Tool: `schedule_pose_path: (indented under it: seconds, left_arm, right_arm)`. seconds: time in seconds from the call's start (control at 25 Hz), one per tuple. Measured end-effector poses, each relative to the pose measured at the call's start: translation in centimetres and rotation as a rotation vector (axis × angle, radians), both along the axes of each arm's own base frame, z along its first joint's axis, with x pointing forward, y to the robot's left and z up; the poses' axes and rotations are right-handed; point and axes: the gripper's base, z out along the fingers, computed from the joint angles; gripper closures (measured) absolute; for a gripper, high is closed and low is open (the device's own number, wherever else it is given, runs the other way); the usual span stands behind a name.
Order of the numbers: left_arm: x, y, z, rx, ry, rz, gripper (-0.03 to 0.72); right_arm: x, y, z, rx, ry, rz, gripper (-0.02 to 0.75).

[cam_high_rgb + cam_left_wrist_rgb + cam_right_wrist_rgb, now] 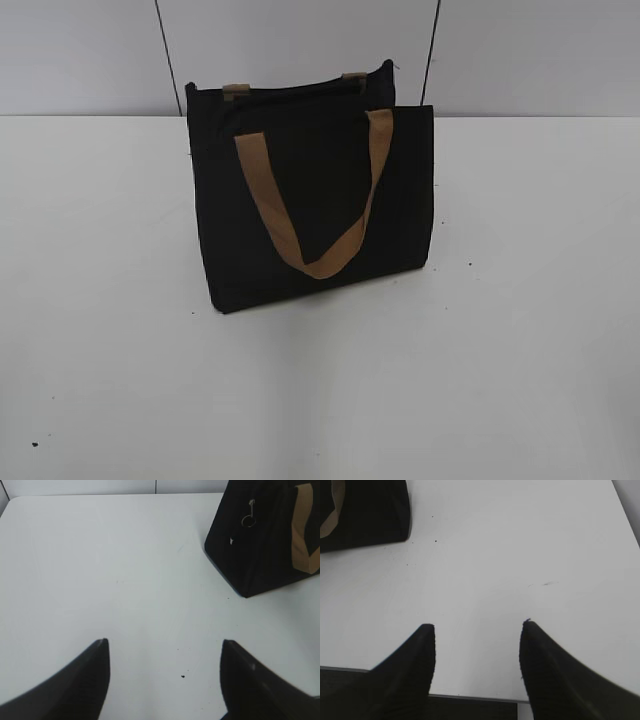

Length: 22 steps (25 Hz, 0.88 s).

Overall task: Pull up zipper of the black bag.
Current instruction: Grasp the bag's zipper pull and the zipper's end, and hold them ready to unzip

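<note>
The black bag (315,195) stands upright on the white table (520,330), with a tan strap handle (300,235) hanging down its front. The zipper (290,92) runs along its top rim; I cannot make out the pull tab there. In the left wrist view the bag's end face (255,545) is at the upper right, with a small metal ring (247,519) hanging on it. My left gripper (164,647) is open and empty over bare table, well short of the bag. My right gripper (477,627) is open and empty near the table's front edge; the bag's corner (370,510) is far upper left. Neither gripper shows in the exterior view.
The table's front edge (470,696) lies just under the right gripper. A pale wall with dark vertical seams (165,50) stands behind the table. Small dark specks (183,676) dot the tabletop.
</note>
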Motion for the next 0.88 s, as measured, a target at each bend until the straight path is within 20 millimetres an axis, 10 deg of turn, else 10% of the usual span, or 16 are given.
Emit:
schedule_pose_path:
  seconds: [0.88]
  left_arm:
    - [0.00, -0.02, 0.00, -0.002, 0.000, -0.001, 0.076]
  right_arm:
    - [0.00, 0.00, 0.00, 0.001, 0.000, 0.000, 0.323]
